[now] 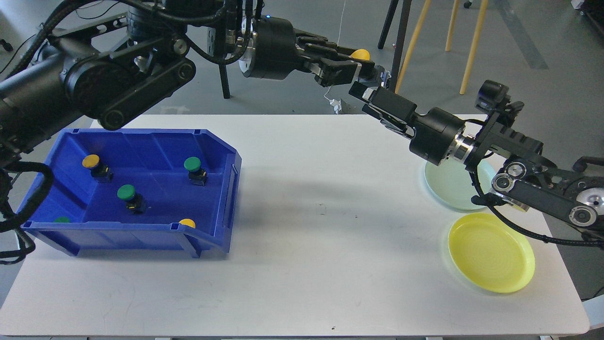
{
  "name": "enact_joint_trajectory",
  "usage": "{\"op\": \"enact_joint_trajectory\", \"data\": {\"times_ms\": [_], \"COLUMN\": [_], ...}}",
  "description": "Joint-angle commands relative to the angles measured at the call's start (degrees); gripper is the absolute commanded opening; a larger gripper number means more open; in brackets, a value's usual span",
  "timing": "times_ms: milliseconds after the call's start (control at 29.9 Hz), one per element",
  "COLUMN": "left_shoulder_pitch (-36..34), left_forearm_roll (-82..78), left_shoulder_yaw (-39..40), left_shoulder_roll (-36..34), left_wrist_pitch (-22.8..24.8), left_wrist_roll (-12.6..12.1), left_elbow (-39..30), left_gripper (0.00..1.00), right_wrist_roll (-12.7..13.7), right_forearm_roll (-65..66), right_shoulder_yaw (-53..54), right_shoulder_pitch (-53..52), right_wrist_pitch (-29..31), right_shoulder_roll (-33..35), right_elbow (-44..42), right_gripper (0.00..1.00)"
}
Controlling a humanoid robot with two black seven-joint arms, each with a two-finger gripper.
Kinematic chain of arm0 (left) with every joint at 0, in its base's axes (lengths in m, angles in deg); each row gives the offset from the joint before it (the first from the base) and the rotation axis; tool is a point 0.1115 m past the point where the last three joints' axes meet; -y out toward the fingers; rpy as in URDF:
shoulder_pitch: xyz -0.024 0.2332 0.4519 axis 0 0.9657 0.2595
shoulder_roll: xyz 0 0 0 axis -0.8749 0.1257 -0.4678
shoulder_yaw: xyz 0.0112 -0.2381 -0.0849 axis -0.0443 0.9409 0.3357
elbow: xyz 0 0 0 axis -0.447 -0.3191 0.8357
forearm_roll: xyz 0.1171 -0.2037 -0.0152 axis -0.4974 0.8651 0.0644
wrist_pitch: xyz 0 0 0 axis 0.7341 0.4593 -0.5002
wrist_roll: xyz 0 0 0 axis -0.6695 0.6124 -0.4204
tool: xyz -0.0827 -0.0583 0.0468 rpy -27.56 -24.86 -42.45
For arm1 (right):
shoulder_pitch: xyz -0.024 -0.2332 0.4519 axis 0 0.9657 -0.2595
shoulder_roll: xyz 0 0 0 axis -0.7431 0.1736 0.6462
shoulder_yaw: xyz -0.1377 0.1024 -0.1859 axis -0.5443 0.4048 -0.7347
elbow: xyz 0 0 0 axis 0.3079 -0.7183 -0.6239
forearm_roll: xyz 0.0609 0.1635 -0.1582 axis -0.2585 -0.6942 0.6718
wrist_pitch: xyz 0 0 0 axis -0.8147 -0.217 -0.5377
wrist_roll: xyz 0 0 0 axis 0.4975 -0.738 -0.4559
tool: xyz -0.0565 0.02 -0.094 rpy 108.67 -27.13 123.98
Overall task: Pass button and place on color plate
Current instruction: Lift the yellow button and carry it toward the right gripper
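The left pincer (361,71) pinches the yellow button (361,54) high above the tabletop's (302,245) far edge, the right pincer (370,92) just beneath it, fingers unclear, nearer the yellow plate (490,252).

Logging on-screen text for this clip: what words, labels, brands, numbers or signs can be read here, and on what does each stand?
None can be read.
Blue bin: no label visible.
Yellow plate and pale green plate: plain.
Buttons in the bin, e.g. green button: caps blank.
Robot arms: no legible marking.
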Motion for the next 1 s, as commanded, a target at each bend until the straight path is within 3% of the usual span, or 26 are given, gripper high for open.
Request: {"op": "enact_joint_trajectory", "data": {"times_ms": [0, 200, 535, 969], "left_shoulder_pitch": [0.38, 0.30, 0.91, 2.14], "left_forearm_roll": [-0.63, 0.51, 10.17, 15.98], "left_shoulder_yaw": [-0.12, 0.67, 2.51, 1.55], "left_shoulder_roll": [-0.15, -1.56, -6.48, -5.43], "left_wrist_pitch": [0.00, 0.00, 0.00, 0.00], "left_wrist_roll": [0.00, 0.00, 0.00, 0.00], "left_elbow": [0.00, 0.00, 1.32, 1.15], "left_gripper": [0.32, 0.33, 0.33, 0.33], "right_wrist_roll": [-0.23, -2.56, -2.56, -2.56], "right_forearm_roll": [0.02, 0.02, -0.77, -0.77], "right_shoulder_yaw": [-0.05, 0.74, 4.51, 7.24], "right_shoulder_pitch": [0.01, 0.19, 0.45, 2.56], "right_wrist_pitch": [0.49, 0.49, -0.12, -0.22], "right_shoulder_roll": [0.04, 0.48, 1.98, 1.19], "right_elbow": [0.10, 0.45, 1.07, 1.06], "right_gripper": [0.99, 0.92, 0.89, 0.88]}}
